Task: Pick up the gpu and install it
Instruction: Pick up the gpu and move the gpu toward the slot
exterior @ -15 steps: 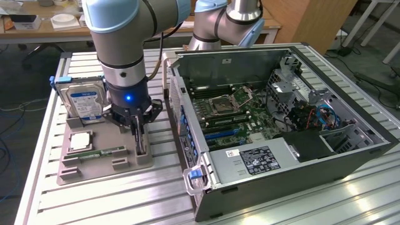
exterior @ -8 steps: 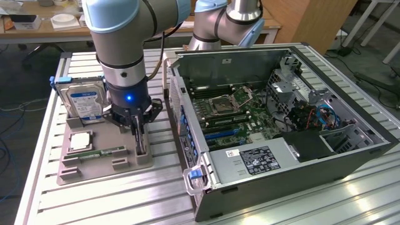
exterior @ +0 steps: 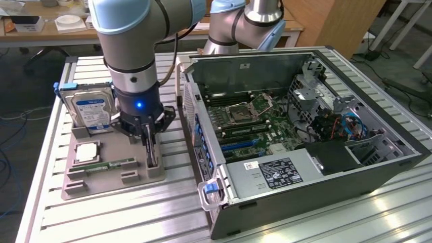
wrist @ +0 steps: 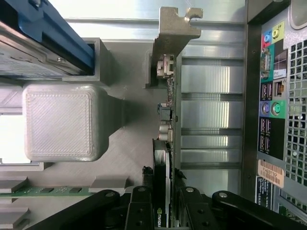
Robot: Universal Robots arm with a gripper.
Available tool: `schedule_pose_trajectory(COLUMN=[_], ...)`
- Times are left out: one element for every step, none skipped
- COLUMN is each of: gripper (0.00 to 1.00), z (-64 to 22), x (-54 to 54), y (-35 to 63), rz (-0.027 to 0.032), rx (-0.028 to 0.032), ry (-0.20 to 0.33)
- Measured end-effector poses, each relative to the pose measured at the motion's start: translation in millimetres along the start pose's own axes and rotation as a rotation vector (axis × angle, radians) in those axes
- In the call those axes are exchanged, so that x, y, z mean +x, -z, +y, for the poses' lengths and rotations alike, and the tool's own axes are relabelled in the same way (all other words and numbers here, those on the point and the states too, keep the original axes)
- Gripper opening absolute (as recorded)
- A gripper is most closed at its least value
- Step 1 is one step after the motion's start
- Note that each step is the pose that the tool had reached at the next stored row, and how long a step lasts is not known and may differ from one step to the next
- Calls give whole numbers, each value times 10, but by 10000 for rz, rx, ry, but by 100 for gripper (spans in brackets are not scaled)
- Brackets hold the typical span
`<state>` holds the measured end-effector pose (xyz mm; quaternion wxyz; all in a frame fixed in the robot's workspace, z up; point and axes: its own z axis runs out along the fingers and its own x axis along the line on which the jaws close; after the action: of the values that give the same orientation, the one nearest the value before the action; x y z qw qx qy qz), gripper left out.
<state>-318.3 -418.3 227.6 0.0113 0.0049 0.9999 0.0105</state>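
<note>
Gpu (wrist: 168, 115), thin black card with pale metal bracket (wrist: 170, 28), stands edgewise clamped in end effector (wrist: 164, 191).

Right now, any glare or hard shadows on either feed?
Exterior view: glare streaks on the ribbed aluminium table. Wrist view: soft shadow beside the grey printed block, table slats reflecting bright; the thin black graphics card looks evenly lit.
</note>
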Motion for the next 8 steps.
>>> schedule_pose_trajectory(gripper=[27,27,27,27,27,27,27,27], z=[0,0,0,0,0,1,1,1], x=[0,0,0,0,-1,-1,-1,-1], y=[3,8,14,20,27,36,46,56], rz=[-1,1,0,1,0,1,1,0], rx=[-1,1,0,0,0,0,1,0], ry=[0,0,0,0,0,0,0,0])
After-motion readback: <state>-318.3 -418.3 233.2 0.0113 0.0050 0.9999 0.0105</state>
